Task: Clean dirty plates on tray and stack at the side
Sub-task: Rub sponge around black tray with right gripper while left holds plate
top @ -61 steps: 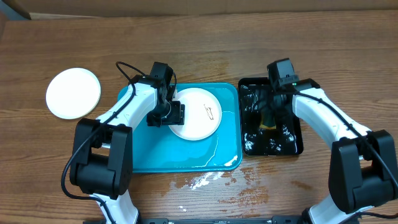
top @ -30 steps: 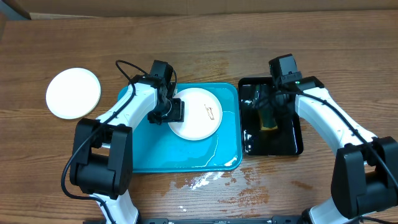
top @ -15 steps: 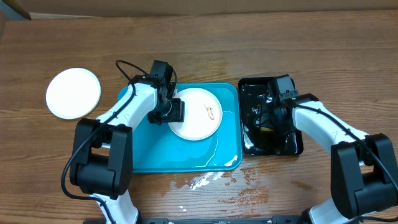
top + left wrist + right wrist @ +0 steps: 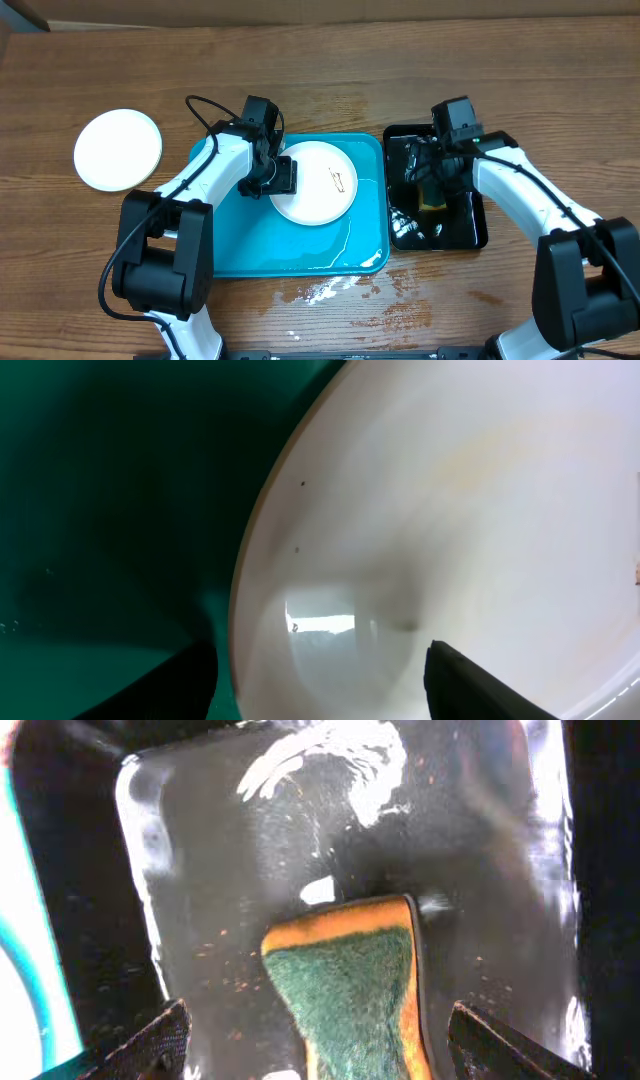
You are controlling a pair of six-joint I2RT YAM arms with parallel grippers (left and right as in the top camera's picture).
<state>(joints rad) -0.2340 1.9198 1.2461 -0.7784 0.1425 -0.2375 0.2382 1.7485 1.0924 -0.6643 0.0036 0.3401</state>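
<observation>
Hovering over the black tray (image 4: 470, 228), the right gripper (image 4: 430, 178) has swung back toward the far side, its jaws wide around the ungrasped sponge (image 4: 345, 985). The left gripper (image 4: 282, 177) still straddles the smudged plate (image 4: 320, 185) in the tray (image 4: 270, 245); it is not gripping yet. Scrubbing waits.

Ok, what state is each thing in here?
Plate on tray: flat, dark smudge showing.
Plate on table: looks clean, set aside.
Turquoise tray: wet.
Black tray: wet.
Sponge: lying in black tray, ungripped.
Left pincer: open, straddling plate rim.
Right pincer: open around sponge.
</observation>
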